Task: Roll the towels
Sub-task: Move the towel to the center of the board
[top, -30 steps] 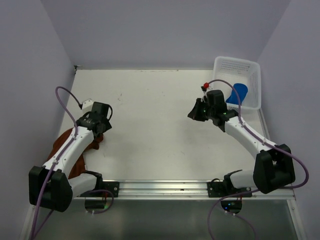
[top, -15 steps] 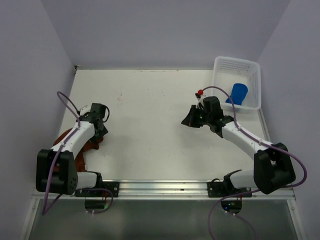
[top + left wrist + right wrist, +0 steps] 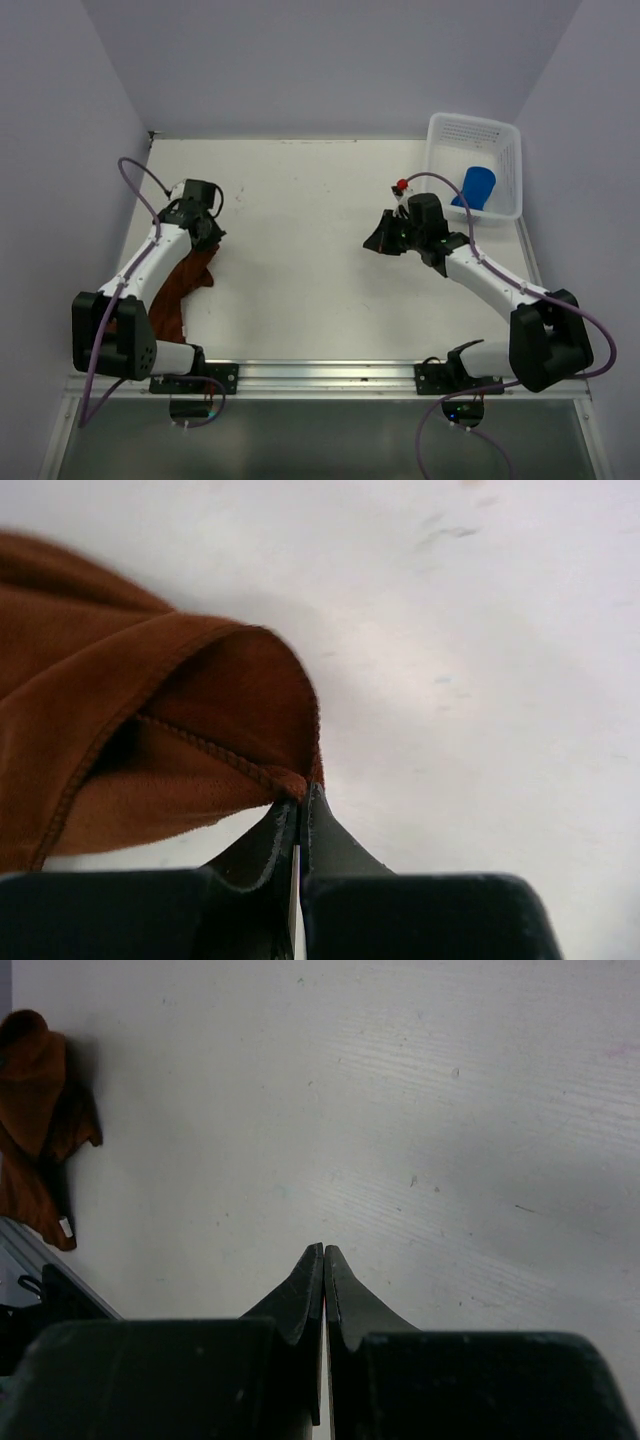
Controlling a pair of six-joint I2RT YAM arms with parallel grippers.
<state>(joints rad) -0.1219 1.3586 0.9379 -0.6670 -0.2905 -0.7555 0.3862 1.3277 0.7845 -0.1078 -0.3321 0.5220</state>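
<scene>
The rust-brown towel [image 3: 178, 288] lies crumpled at the table's left edge, and one hemmed corner [image 3: 285, 780] is pinched in my left gripper [image 3: 207, 236], which is shut on it [image 3: 300, 798]. That towel fills the left half of the left wrist view [image 3: 130, 710] and shows small at the far left of the right wrist view [image 3: 40, 1110]. The blue towel [image 3: 477, 187] stands rolled inside the white basket [image 3: 500, 135] at the back right. My right gripper [image 3: 377, 242] hovers over bare table near the middle right, shut with nothing between its fingers [image 3: 324, 1252].
The white table [image 3: 300, 250] is bounded by lilac walls on three sides. An aluminium rail [image 3: 320, 375] with both arm bases runs along the near edge. A purple cable [image 3: 135, 185] loops off the left arm.
My left gripper closed on the brown towel's corner and drew it up and toward the back, stretching the cloth out. The right arm shifted slightly left, away from the basket, then held still.
</scene>
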